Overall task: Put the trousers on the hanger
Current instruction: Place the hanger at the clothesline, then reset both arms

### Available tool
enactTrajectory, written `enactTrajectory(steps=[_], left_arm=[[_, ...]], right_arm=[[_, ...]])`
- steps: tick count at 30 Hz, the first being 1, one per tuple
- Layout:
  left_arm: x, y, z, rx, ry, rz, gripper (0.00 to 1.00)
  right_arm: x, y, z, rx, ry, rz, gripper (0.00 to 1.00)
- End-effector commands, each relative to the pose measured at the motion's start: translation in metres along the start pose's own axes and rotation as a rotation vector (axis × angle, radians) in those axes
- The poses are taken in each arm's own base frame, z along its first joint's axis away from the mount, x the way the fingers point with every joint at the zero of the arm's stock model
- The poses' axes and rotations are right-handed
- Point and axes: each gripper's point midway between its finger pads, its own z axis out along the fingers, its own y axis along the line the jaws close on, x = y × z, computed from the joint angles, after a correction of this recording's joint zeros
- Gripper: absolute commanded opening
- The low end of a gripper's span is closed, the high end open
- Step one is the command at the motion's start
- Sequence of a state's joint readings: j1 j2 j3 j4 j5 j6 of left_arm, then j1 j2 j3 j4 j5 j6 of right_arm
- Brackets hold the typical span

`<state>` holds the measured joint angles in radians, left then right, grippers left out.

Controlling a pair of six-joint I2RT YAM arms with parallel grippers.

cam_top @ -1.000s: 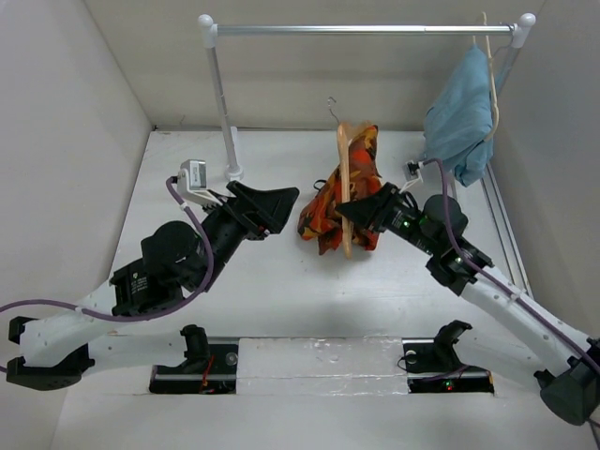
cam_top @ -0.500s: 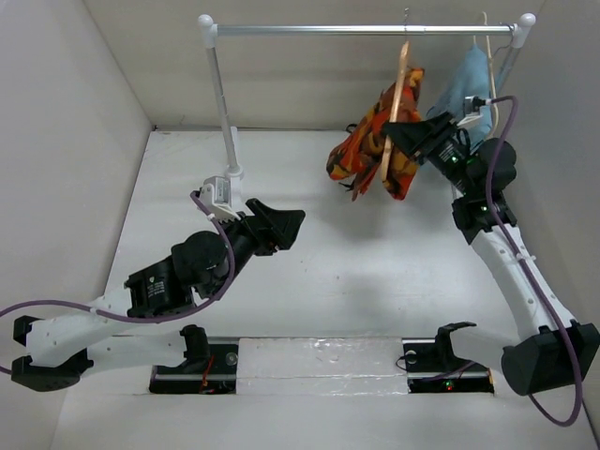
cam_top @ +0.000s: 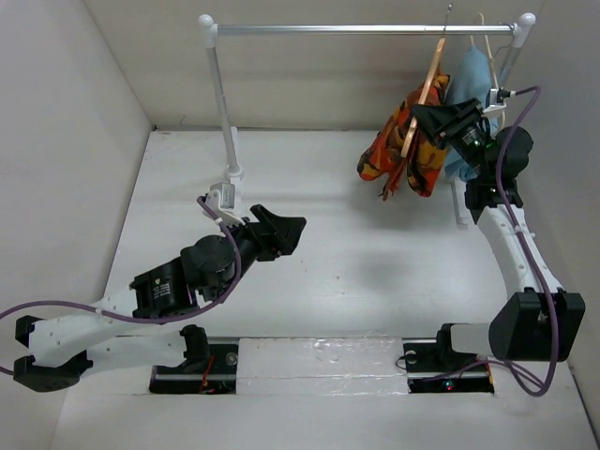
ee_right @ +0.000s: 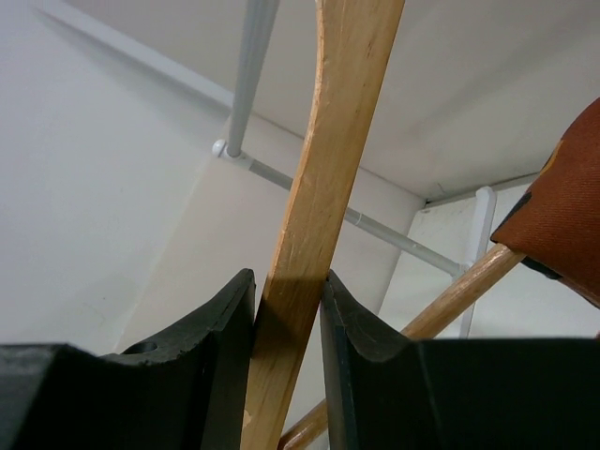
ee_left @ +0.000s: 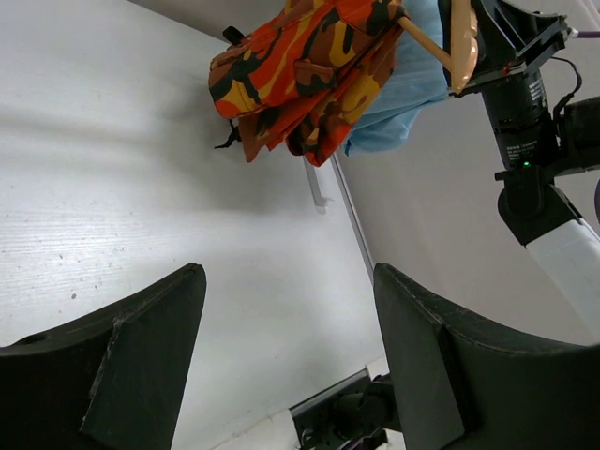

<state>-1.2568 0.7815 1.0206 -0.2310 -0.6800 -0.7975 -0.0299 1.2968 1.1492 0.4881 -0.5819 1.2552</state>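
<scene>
In the upper right of the top view, the right gripper (cam_top: 419,119) is clamped on the hanger (cam_top: 429,86). The right wrist view shows both fingers (ee_right: 220,356) pressed against its wooden arm. The trousers (cam_top: 401,155) hang draped on the hanger, off the table (cam_top: 356,272), just left of the blue garment (cam_top: 469,80). The hook (cam_top: 447,17) reaches the rail (cam_top: 328,29); whether it rests there I cannot tell. Left of centre, the left gripper (cam_top: 286,230) hovers well above the table, jaws apart, holding nothing.

Top view high above, wrist views close, sharing hanger (ee_right: 323,187)
</scene>
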Motion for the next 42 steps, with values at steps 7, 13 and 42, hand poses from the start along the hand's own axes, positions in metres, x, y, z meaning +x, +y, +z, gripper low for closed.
enactTrajectory(steps=[7,13,42], left_arm=[[-0.001,-0.001,0.001,0.0,-0.012,-0.018,0.68],[0.004,0.006,0.006,-0.03,-0.009,0.009,0.69],[0.063,0.027,0.053,-0.189,0.182,0.142,0.99]], right_arm=[[-0.021,0.058,-0.01,-0.262,-0.087,-0.254,0.0],[-0.009,0.022,-0.022,-0.155,-0.082,-0.245,0.0],[0.008,0.092,-0.107,0.072,0.129,-0.902,1.0]])
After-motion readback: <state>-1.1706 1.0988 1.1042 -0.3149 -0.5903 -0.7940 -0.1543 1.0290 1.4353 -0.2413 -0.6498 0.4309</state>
